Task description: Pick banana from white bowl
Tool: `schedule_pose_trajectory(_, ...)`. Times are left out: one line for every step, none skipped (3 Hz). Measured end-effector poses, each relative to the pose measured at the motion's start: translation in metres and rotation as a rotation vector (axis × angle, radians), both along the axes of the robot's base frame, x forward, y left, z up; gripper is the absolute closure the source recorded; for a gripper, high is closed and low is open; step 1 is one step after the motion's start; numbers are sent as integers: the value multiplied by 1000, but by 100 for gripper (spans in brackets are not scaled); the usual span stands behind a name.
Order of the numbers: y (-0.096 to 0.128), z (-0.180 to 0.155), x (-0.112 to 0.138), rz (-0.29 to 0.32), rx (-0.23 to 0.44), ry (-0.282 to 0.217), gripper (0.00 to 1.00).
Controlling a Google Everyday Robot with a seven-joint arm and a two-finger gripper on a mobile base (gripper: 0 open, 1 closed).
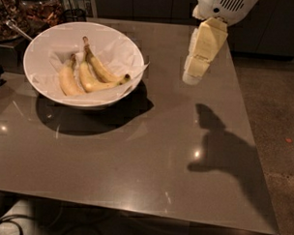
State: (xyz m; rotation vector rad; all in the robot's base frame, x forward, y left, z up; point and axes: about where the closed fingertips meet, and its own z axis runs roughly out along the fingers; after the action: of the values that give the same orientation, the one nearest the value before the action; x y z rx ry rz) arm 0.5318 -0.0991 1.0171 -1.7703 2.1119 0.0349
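Observation:
The white bowl point(135, 50), lined with crinkled white paper, stands on the dark table's far left part. Three bananas lie in it. The banana point(101, 68) is the long slim one on the right, with its thin brown stem pointing away and its dark tip toward the bowl's right rim. A curved banana point(89, 81) and a short stubby one point(66, 81) lie to its left. My gripper point(192, 77), cream-coloured, hangs above the table to the right of the bowl, pointing down, apart from the bowl and holding nothing.
The glossy dark table point(136, 158) ends at a right edge next to bare floor point(277, 119). Behind the bowl at the far left stand a dish of dark items with a spoon handle point(17, 30) and a black wire holder point(73, 13).

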Motion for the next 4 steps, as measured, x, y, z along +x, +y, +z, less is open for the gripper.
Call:
schedule_pose_trajectory(38, -16, 17, 86, -52, 22, 0)
schedule_pose_trajectory(74, -28, 32, 162, -106, 42, 0)
schedule_pose_trajectory(98, -32, 51, 191, -116, 42, 0)
schedule_pose_trajectory(117, -35, 68, 212, -105, 45, 10)
